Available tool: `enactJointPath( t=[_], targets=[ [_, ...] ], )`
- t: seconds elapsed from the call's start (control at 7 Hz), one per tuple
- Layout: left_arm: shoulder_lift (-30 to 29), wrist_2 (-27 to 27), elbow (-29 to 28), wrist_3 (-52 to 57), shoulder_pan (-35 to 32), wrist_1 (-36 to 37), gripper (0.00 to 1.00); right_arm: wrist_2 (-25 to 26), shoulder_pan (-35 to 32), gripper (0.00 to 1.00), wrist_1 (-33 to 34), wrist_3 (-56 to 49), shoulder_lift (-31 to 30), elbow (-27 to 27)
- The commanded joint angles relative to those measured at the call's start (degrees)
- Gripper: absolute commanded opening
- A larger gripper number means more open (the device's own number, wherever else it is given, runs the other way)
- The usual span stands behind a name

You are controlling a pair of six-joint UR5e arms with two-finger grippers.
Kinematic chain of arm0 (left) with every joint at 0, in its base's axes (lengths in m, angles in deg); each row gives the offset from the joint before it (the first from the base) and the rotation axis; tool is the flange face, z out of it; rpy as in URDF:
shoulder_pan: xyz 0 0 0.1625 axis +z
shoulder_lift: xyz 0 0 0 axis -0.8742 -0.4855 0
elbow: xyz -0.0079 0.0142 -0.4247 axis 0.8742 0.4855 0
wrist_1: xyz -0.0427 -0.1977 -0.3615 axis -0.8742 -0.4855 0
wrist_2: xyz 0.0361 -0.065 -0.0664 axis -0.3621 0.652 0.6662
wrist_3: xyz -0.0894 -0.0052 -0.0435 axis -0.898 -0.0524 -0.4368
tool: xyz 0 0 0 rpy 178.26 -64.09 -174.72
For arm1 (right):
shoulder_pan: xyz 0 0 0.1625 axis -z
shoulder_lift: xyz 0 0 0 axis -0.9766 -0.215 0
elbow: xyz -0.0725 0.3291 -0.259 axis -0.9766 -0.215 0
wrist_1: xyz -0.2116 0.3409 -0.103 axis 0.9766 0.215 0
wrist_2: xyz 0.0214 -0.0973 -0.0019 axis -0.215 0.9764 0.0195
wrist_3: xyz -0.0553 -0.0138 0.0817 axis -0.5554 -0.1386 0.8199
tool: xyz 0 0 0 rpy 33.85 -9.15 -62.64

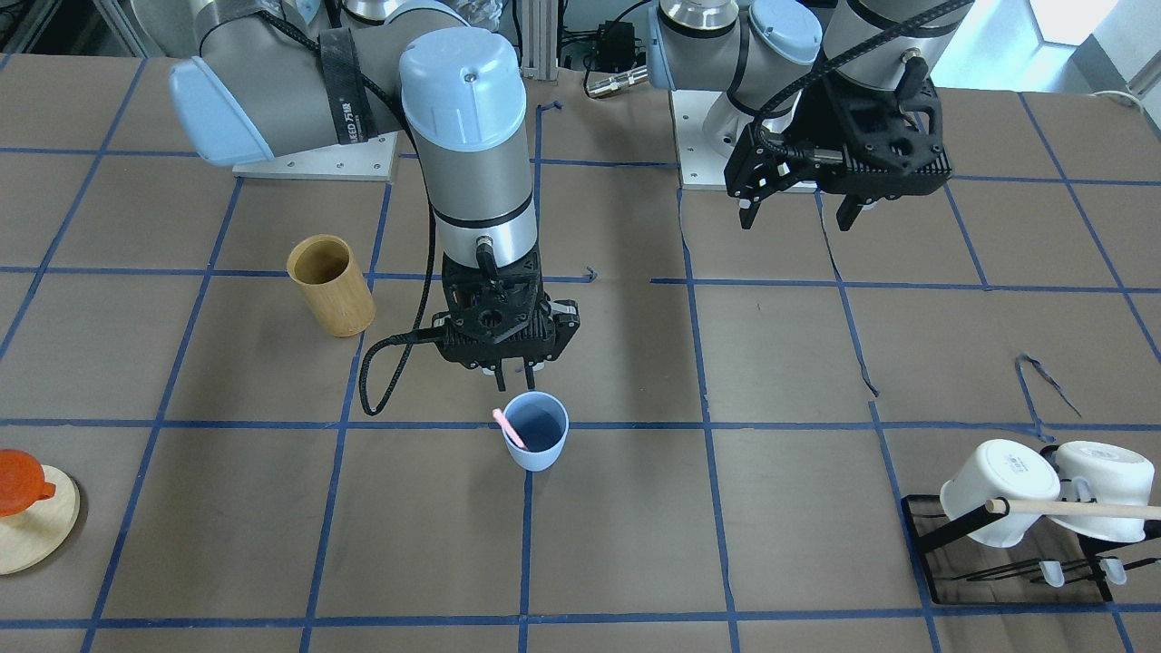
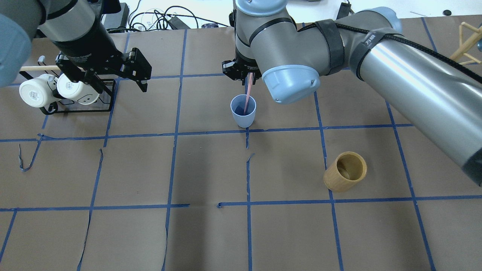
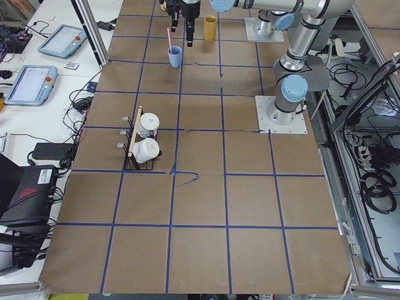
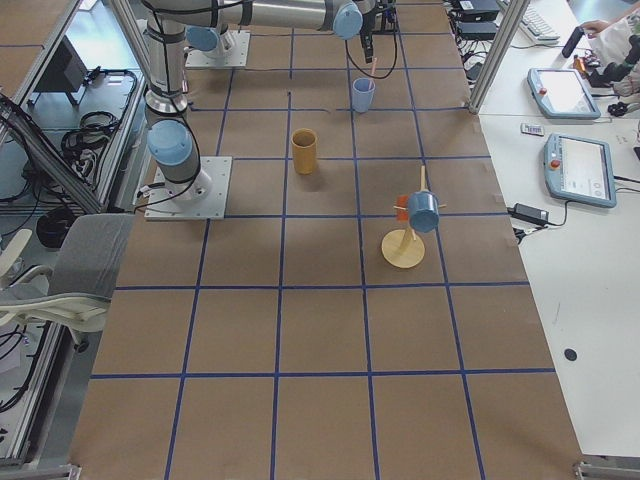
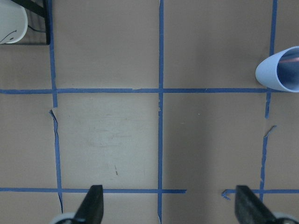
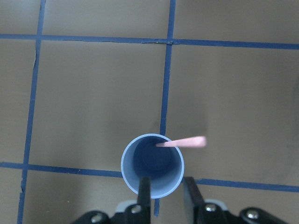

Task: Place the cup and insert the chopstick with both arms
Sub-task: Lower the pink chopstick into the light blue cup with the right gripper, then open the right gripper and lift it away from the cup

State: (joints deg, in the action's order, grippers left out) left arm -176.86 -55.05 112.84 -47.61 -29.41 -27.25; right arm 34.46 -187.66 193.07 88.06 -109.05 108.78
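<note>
The light blue cup [image 1: 537, 444] stands upright near the table's middle; it also shows in the overhead view [image 2: 243, 114] and the right wrist view [image 6: 152, 168]. One pale pink chopstick [image 1: 508, 428] leans inside it, its top over the rim [image 6: 184, 142] [image 2: 247, 96]. My right gripper [image 1: 512, 370] hovers well above the cup's rim, its fingers [image 6: 145, 191] slightly apart and holding nothing. My left gripper [image 1: 796, 222] is wide open and empty, raised near its base; the cup sits at the edge of its wrist view [image 5: 280, 70].
A tan bamboo cylinder [image 2: 345, 171] stands on the right arm's side. A black rack [image 2: 75, 110] with two white mugs [image 1: 998, 490] and a wooden rod is on the left arm's side. An orange cup on a wooden stand [image 1: 23, 503] sits on the right arm's side.
</note>
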Motion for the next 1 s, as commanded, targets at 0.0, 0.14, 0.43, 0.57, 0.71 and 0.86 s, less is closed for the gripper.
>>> enactJointPath(
  t=[0.0, 0.14, 0.43, 0.57, 0.71, 0.86],
  targets=[
    [0.0, 0.0, 0.2, 0.0, 0.0, 0.0, 1.0, 0.0, 0.2, 0.54, -0.2, -0.1, -0.4, -2.1],
    [0.0, 0.0, 0.1, -0.1, 0.0, 0.0, 1.0, -0.1, 1.2, 0.6, -2.4, -1.0, -0.5, -4.5],
    [0.0, 1.2, 0.1, -0.1, 0.1, 0.1, 1.0, -0.7, 6.5, 0.63, -17.6, -8.6, -5.0, -6.0],
    [-0.1, 1.9, 0.3, -0.6, 0.1, 1.0, 1.0, -0.5, 11.8, 0.63, -26.9, -19.1, -8.6, -5.5],
    [-0.1, 2.0, 0.5, -0.8, 0.0, 1.2, 1.0, -0.3, 16.5, 0.7, -32.6, -27.2, -12.8, -5.4],
    [0.0, 2.0, 0.6, -0.7, 0.0, 1.2, 1.0, -0.3, 18.3, 0.93, -33.1, -27.1, -17.0, -5.2]
  ],
)
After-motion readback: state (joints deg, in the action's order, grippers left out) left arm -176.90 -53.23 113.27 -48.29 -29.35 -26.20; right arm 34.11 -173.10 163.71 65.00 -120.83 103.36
